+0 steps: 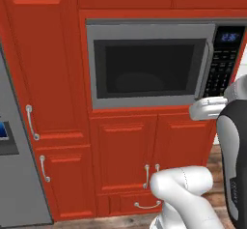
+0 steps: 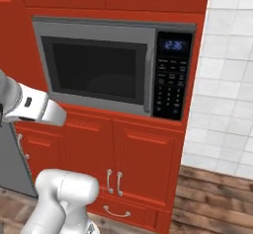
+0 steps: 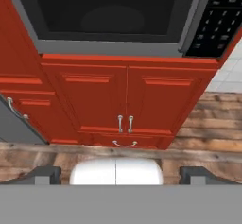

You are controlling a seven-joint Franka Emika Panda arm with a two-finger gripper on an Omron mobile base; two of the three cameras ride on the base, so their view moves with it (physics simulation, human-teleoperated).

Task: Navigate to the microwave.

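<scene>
The microwave (image 1: 149,66) is built into red cabinetry straight ahead, with a grey steel frame and a large dark window. Its door is closed. A vertical bar handle (image 1: 208,71) runs beside the black keypad (image 1: 223,64), which carries a blue display. From the other side, the microwave (image 2: 94,70) fills the upper left and its keypad (image 2: 173,75) sits at the right. In the hand view the lower part of the microwave (image 3: 108,10) spans the top. My gripper (image 3: 120,175) is open, its dark fingertips (image 3: 45,173) far apart, holding nothing and pointing at the cabinet below.
Two red cabinet doors (image 1: 144,150) with silver handles and a drawer (image 3: 125,142) sit under the microwave. A tall red cabinet (image 1: 43,102) and a grey appliance (image 1: 14,175) stand to the left. White wall tiles (image 2: 227,80) are on the right, above a wooden floor (image 2: 212,198).
</scene>
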